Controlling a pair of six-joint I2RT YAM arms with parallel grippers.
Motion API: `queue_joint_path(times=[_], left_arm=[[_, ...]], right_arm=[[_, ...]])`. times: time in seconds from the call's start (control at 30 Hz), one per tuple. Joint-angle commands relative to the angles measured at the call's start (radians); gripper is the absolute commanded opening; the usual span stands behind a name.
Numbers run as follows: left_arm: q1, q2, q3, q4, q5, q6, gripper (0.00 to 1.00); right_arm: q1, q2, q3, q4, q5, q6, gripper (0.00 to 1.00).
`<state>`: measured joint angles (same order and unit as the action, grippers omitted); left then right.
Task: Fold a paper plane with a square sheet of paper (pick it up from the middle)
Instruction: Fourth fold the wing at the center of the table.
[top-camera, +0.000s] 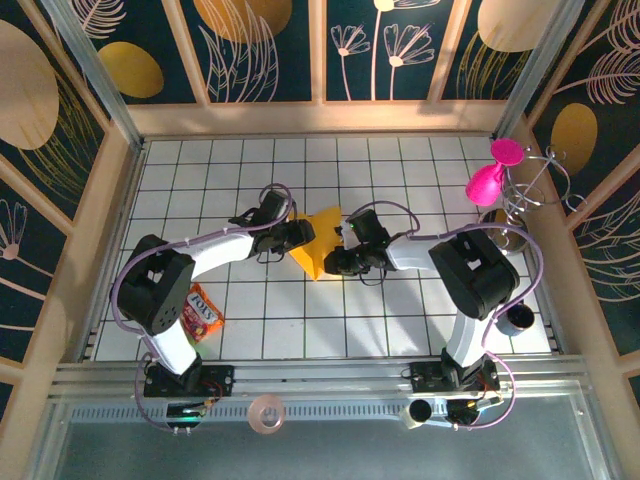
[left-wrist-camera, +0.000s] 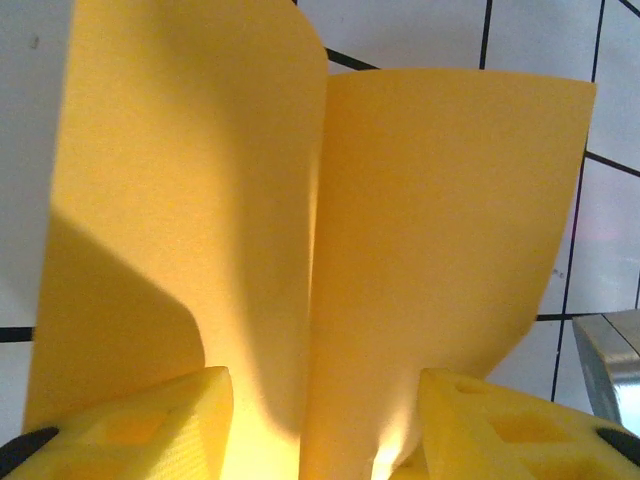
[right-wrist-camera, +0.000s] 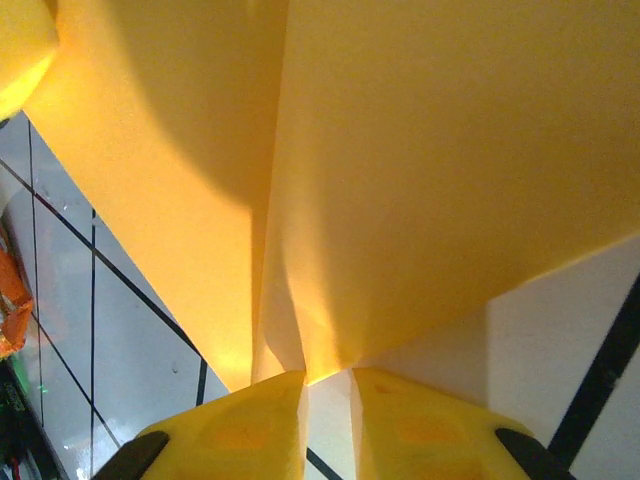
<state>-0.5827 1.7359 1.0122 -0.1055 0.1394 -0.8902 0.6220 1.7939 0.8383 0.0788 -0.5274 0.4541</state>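
Tiled white counter, walled by dark panels with painted gold leaves and flowers.

Item 1: square sheet of paper, orange-yellow, raised off the tiles at mid-counter and bent into two flaps about a centre crease. No print on it.

Item 2: left tool, at the sheet's left end. Its fingers stand partly apart, astride the crease, a flap bowing out on each side. Whether the pads press the paper cannot be told.

Item 3: right tool, at the opposite end, drawn narrow, its gap empty just short of the crease's foot.

Relation: the crease lines up with each tool's gap, so its long axis joins the two. Neither arm is nearer.

Item 4: snack packet, red-orange, near the left arm's base. Lettering too small to read.
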Motion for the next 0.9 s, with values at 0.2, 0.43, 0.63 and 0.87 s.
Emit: queue_joint_path(times=[0.2, 0.43, 0.63, 0.87], left_arm=[[0.004, 0.051, -0.032, -0.041, -0.070, -0.005, 0.43], [0.004, 0.060, -0.087, 0.018, -0.042, -0.047, 0.33], [0.003, 0.060, -0.142, 0.090, -0.009, -0.119, 0.26], [0.004, 0.070, -0.155, 0.099, -0.003, -0.165, 0.21]], right_arm=[[-0.021, -0.161, -0.083, 0.145, 0.078, 0.079, 0.32], [0.007, -0.175, -0.085, 0.183, 0.105, 0.082, 0.36], [0.113, -0.157, -0.033, 0.067, 0.356, -0.046, 0.36], [0.225, -0.096, 0.043, 0.009, 0.535, -0.142, 0.37]])
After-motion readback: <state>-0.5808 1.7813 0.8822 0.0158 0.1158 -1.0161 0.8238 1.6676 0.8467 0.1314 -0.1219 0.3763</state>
